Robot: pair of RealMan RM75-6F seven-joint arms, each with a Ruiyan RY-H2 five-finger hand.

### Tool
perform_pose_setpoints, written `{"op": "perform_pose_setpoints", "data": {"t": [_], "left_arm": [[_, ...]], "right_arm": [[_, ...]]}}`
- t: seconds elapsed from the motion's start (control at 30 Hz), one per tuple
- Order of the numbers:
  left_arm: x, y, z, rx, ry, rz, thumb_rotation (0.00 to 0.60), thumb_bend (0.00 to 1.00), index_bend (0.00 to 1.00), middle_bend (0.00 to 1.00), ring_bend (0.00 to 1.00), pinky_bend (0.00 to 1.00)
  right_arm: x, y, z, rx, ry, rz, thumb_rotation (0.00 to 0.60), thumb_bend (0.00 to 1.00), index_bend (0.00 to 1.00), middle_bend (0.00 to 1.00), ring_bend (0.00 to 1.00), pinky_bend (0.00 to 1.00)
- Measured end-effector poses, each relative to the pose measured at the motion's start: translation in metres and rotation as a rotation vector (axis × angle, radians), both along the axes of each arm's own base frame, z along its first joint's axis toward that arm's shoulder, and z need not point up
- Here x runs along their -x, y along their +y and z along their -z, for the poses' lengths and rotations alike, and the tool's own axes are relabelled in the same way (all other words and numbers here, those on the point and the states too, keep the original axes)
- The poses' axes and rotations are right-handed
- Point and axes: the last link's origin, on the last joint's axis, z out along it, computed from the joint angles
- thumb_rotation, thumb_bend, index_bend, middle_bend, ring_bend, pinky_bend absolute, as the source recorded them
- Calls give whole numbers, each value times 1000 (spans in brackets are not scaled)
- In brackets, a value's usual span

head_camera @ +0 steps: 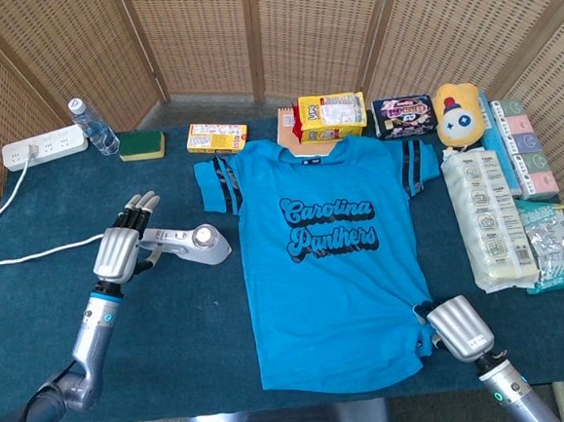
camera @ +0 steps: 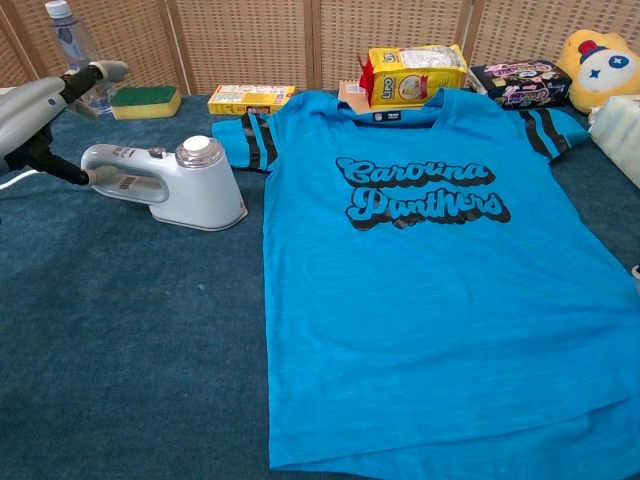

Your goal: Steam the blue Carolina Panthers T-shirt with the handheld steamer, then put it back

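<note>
Resting near edge, right hand: my right hand [head_camera: 457, 327] sits at the near right of the table [head_camera: 183, 321], its back to the camera, against the right end of the shirt's hem; the cloth looks bunched there, but I cannot tell whether my fingers are closed on it.
T-shirt: the blue Carolina Panthers T-shirt [head_camera: 331, 256] lies flat and face up in the middle of the table, hem toward the near edge, collar toward the far edge, striped sleeves spread to either side.
Left hand: my left hand [head_camera: 121, 245] hovers near the left edge with fingers [head_camera: 137, 207] spread and straight, holding nothing; in the chest view the thumb tip lies just at the rear end of the steamer's handle.
Steamer: the white handheld steamer [camera: 168, 182] stands on the cloth just left of the shirt's left sleeve, handle pointing toward my left hand, round cap on top.
Cord: a white cable [head_camera: 31, 255] runs from the left edge toward my left hand.
Right edge: packs of tissues [head_camera: 485, 216] lie stacked along it, well apart from the steamer.
Far edge, left to right: power strip [head_camera: 44, 148], water bottle [head_camera: 93, 126], green sponge [head_camera: 141, 144], small yellow box [head_camera: 217, 137], yellow snack bag [head_camera: 332, 114], dark snack packet [head_camera: 403, 115], yellow plush toy [head_camera: 458, 111].
Beyond: a woven wicker screen [head_camera: 278, 30] stands behind the table.
</note>
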Motion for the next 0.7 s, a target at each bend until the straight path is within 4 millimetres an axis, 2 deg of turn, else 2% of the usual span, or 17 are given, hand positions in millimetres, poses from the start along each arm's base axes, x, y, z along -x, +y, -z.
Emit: {"op": "perform_pose_setpoints", "data": {"t": [0.13, 0.3, 0.5, 0.7], "left_arm": [[-2, -14, -10, 7, -58, 19, 588, 293, 0, 65, 12, 203], [-1, -33, -26, 17, -107, 20, 579, 294, 0, 65, 9, 200], [4, -52, -43, 60, -119, -35, 568, 292, 0, 65, 7, 199], [16, -72, -68, 73, -79, -115, 570, 303, 0, 65, 7, 199]], "right_arm": [[1, 1, 0, -1, 7, 10, 600, 439, 477, 528, 615, 714], [1, 2, -1, 2, -3, 27, 600, 341, 278, 429, 517, 542], [3, 2, -6, 0, -16, 51, 600, 248, 217, 358, 423, 443], [7, 5, -13, -11, -29, 82, 600, 244, 171, 305, 355, 387]]}}
